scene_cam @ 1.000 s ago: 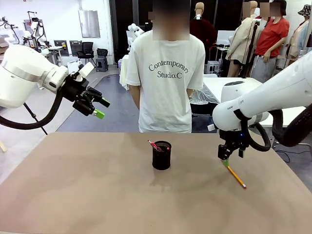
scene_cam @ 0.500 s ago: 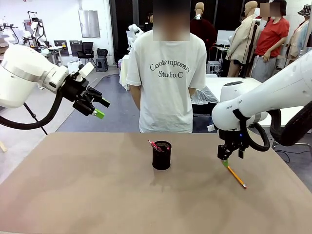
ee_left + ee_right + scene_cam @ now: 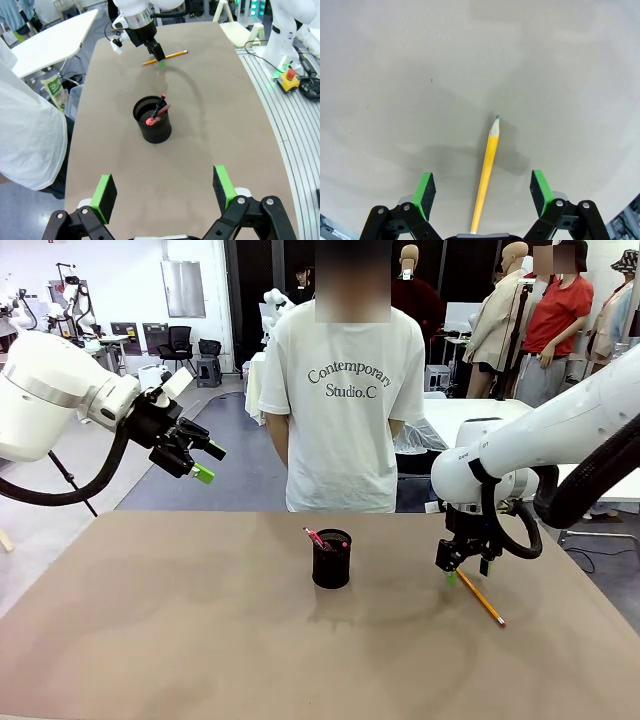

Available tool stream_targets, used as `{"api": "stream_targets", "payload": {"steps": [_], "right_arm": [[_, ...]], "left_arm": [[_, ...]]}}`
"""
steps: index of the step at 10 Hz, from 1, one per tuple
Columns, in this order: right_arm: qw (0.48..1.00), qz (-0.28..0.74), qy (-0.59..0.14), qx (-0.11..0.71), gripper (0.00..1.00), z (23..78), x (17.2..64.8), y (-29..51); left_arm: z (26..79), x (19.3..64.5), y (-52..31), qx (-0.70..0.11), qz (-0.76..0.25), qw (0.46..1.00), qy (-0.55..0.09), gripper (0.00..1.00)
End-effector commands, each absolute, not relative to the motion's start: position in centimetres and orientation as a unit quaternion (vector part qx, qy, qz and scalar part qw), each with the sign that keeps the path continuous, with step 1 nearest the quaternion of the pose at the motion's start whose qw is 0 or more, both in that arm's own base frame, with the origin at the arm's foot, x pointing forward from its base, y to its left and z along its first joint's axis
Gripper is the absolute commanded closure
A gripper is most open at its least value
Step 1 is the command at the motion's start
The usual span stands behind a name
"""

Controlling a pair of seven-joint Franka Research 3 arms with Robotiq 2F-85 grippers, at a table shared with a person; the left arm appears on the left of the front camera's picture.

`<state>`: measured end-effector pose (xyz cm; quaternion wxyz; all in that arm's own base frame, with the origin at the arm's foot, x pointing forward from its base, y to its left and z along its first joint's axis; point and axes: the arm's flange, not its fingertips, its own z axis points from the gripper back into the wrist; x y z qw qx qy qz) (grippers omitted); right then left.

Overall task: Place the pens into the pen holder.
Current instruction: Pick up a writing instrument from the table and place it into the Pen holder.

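From my station I see the right gripper [image 3: 462, 567] low over the table [image 3: 180, 630], just right of centre, jaws spread apart and holding nothing. In its wrist view the pencil [image 3: 485, 174] lies flat between the two green pads [image 3: 424, 189], touching neither, with its sharpened dark tip pointing away from the gripper. In the front view the same pencil [image 3: 481, 601] runs diagonally from beneath the gripper toward the near right, and its end nearest me looks reddish. I note the holder [image 3: 331, 558] upright near the middle of the table, well apart from the pencil and to its left. Two pens [image 3: 157, 108] stand in it already, leaning on the rim: one black with pink-red ends, one dark red-brown. The left wrist view gives the clearest look, with the holder [image 3: 153, 120] seen from above and the pens tilted toward one side. The left gripper [image 3: 203, 462] is raised high off the table at the far left, jaws likewise apart and empty, its pads [image 3: 223, 186] framing the holder from a distance. A person [image 3: 345, 400] in a white T-shirt stands at the far edge behind the holder, and I cannot see their hands.
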<state>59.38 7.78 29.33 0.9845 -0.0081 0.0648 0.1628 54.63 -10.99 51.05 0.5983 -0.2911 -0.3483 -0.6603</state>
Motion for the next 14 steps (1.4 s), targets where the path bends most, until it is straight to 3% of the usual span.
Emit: {"api": "stream_targets", "payload": {"steps": [1,6,13,14], "right_arm": [[0.986,0.163,0.044,0.004,0.0,29.3,59.5,7.7],[0.984,0.172,0.014,0.042,0.0,28.7,59.1,7.9],[0.983,0.179,-0.019,0.035,0.0,28.7,58.5,7.5],[0.981,0.185,-0.021,0.044,0.07,28.8,58.3,7.4]], "left_arm": [[51.1,54.4,-10.9,-0.293,-0.66,0.599,-0.347,0.0],[51.1,54.4,-10.9,-0.293,-0.66,0.599,-0.347,0.0],[51.1,54.4,-10.9,-0.293,-0.66,0.599,-0.347,0.0],[51.1,54.4,-10.9,-0.293,-0.66,0.599,-0.347,0.0]]}}
